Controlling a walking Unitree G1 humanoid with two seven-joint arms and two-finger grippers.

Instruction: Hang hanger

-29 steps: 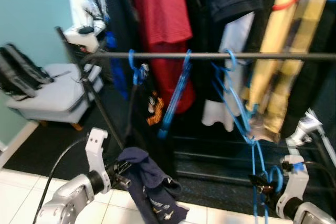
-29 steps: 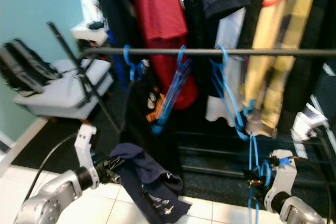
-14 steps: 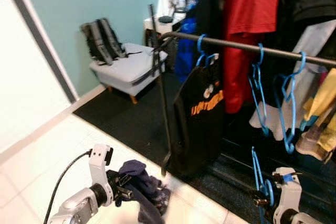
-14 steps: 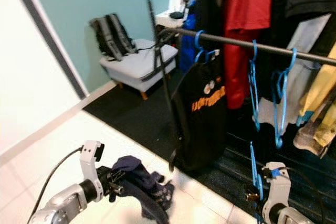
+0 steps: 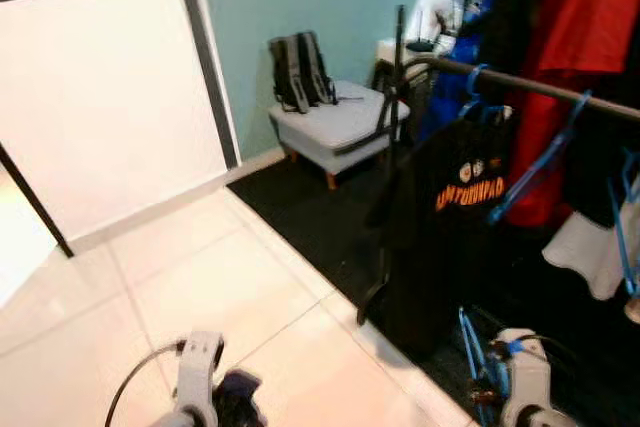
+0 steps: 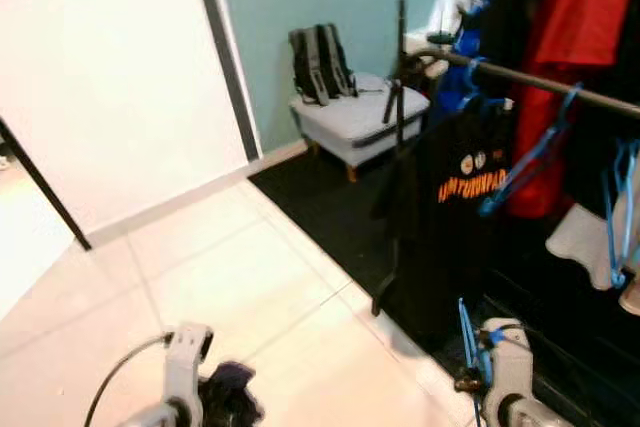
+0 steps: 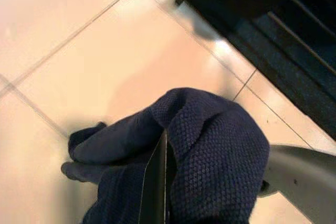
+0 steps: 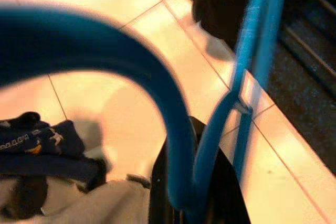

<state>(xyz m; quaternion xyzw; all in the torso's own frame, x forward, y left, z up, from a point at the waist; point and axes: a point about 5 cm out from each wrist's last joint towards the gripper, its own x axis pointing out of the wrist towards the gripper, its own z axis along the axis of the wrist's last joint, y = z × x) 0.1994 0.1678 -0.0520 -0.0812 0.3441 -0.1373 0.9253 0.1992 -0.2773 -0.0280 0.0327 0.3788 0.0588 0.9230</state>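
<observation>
My right gripper [image 8: 191, 203] is shut on a blue plastic hanger [image 8: 173, 108], whose hook arches close over the wrist camera. In the eye views that blue hanger [image 5: 470, 352] stands up beside the right wrist, low in front of the rack. My left gripper [image 7: 159, 182] is shut on a navy knit garment [image 7: 210, 145] that drapes over its fingers above the tiled floor. The dark clothes rail [image 5: 520, 79] runs at the upper right. It carries a black printed T-shirt [image 5: 450, 217] and an empty blue hanger [image 5: 540, 159].
Red and dark clothes [image 5: 600, 37] hang behind the rail. A grey stool [image 5: 345, 127] with a backpack [image 5: 300, 72] stands by the teal wall. A black mat [image 5: 320, 217] lies under the rack. A white panel [image 5: 110, 97] is at the left, with pale floor tiles [image 5: 190, 287] before it.
The whole view has swung left, so the rack now sits at the right edge and more floor shows. Both arms sit lower in the picture. Each gripper keeps its hold.
</observation>
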